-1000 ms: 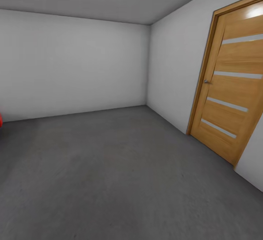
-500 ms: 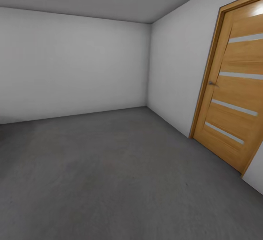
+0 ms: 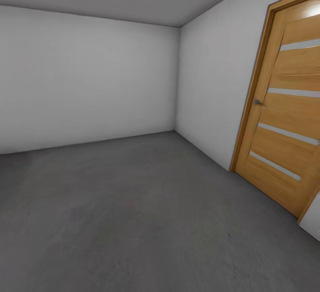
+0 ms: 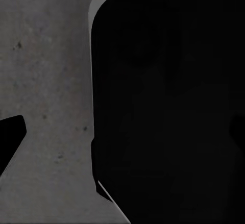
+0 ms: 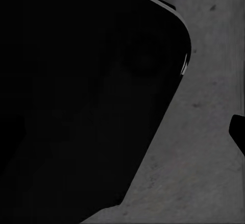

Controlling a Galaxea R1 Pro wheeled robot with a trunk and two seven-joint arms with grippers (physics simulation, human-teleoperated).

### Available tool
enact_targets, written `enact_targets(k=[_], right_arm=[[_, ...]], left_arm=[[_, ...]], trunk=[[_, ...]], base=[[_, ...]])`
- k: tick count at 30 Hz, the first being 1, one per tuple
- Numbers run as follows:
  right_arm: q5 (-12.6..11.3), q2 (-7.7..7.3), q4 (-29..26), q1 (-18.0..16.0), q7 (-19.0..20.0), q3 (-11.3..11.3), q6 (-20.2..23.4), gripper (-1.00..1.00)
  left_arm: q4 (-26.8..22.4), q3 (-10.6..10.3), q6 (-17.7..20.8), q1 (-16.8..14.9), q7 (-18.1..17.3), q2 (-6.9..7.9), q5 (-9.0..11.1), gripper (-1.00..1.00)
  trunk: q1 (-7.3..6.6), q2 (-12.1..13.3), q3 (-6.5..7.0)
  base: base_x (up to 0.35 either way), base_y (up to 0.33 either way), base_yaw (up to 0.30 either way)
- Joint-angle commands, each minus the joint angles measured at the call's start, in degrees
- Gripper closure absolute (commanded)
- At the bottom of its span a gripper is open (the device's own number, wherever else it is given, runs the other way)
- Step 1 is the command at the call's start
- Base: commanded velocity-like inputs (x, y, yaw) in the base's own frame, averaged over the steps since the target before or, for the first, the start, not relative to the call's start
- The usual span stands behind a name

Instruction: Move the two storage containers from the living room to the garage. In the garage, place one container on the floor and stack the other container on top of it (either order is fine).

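Fingers state can't be judged in either wrist view, no containers visible; robot faces bare garage concrete floor [image 3: 133,212], risk clipping the wood door [image 3: 289,119] while driving.

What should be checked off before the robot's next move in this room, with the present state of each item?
1. Robot is in the garage: ok, the head view shows white walls, a grey concrete floor and a wood door.
2. Door shut: ok, it sits in its frame.
3. Floor ahead free for setting a container down: ok.
4. Container in view: not ok.
5. Container held: cannot tell; dark robot body blocks much of both wrist views.
6. Gripper states: cannot tell.
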Motion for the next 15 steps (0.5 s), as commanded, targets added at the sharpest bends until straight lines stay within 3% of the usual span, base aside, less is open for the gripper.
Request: enact_targets(k=[1, 15], right_arm=[[-0.53, 0.02, 0.02, -0.03, 0.03, 0.47, -0.18, -1.00], [-0.53, 0.10, 0.06, -0.02, 0.03, 0.44, -0.18, -1.00]], left_arm=[[-0.02, 0.01, -0.10, -0.01, 0.01, 0.01, 0.02, -1.00], [-0.13, 0.04, -0.02, -0.01, 0.01, 0.01, 0.02, -1.00]], trunk=[[0.03, -0.02, -0.06], [0.03, -0.02, -0.06]], base=[[0.322, 0.000, -0.222], [0.322, 0.000, -0.243]])
